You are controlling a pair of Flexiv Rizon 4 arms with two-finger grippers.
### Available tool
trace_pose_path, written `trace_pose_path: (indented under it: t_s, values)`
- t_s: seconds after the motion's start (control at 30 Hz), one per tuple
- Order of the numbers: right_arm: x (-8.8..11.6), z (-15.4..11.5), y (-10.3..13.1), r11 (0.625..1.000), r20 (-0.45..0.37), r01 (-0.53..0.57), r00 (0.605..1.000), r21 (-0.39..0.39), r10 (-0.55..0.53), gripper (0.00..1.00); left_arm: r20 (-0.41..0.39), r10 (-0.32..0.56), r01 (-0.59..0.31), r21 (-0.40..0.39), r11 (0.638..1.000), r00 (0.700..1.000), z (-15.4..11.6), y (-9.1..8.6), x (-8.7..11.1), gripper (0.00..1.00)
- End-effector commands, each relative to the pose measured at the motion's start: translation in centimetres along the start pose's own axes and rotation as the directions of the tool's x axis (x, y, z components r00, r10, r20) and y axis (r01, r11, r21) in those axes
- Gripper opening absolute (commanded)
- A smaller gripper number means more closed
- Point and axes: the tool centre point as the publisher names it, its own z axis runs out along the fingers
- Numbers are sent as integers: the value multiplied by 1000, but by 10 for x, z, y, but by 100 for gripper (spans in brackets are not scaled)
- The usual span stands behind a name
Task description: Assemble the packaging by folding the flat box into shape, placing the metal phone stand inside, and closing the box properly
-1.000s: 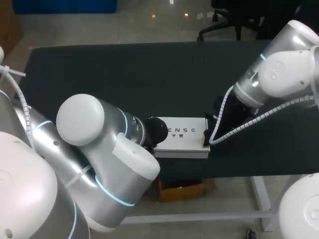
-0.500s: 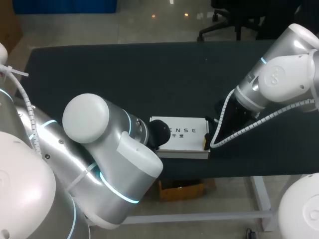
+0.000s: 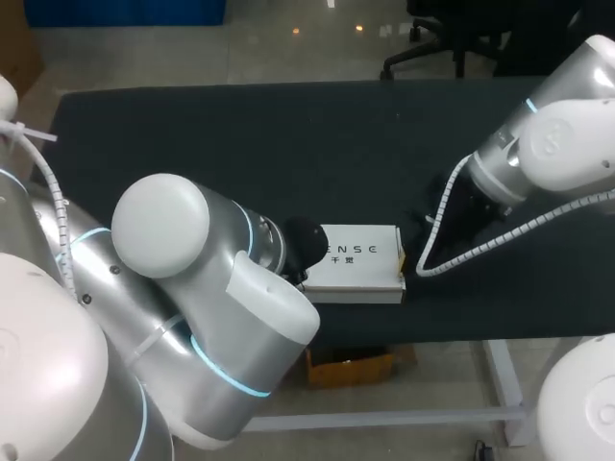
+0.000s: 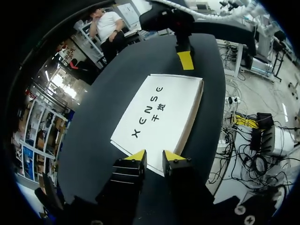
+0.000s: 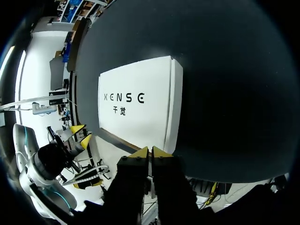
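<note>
A white closed box with dark lettering lies flat near the table's front edge. In the left wrist view the box lies just ahead of my left gripper. Its yellow tips stand slightly apart over the box's near corner, with nothing held between them. My right gripper is shut, its tips pressed together just off the box's short side. In the head view its yellow tip sits at the box's right end. My left arm hides the box's left end there. No phone stand is visible.
The dark table mat stretches wide behind and to both sides of the box. The front table edge runs close below the box. My right arm hangs over the table's right part.
My left gripper's fingers have parted a little, and its wrist has shifted slightly right along the box. My right arm has drawn back to the right, its tip still at the box's end.
</note>
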Motion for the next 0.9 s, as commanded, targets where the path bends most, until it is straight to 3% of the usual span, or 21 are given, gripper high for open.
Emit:
trace_pose_path:
  t_s: [0.03,0.07,0.13,0.2,0.23,0.5,0.9]
  values:
    - [-3,-31,-21,995,-13,42,999,-88,-43,26,3,-24,24,-35,999,1000,-14,-10,6,100]
    - [-4,-36,-21,993,-13,56,998,-106,-58,37,-1,-35,35,-39,999,999,-17,-11,7,100]
    - [-7,-44,-21,988,-16,78,997,-136,-81,50,0,-58,58,-59,997,998,-22,-14,10,100]
    - [-12,-53,-20,981,-21,95,995,-170,-100,92,-5,-83,82,-74,994,997,-27,-16,13,100]
    - [-14,-57,-19,977,-27,107,993,-185,-114,100,-7,-91,90,-82,993,996,-29,-17,15,100]
    - [-41,-88,-17,928,5,193,979,-317,-202,100,-10,-176,173,-148,974,984,-40,-23,38,100]
    - [-71,-122,-13,795,97,357,929,-491,-357,100,29,-346,343,-231,910,938,-40,-28,62,100]
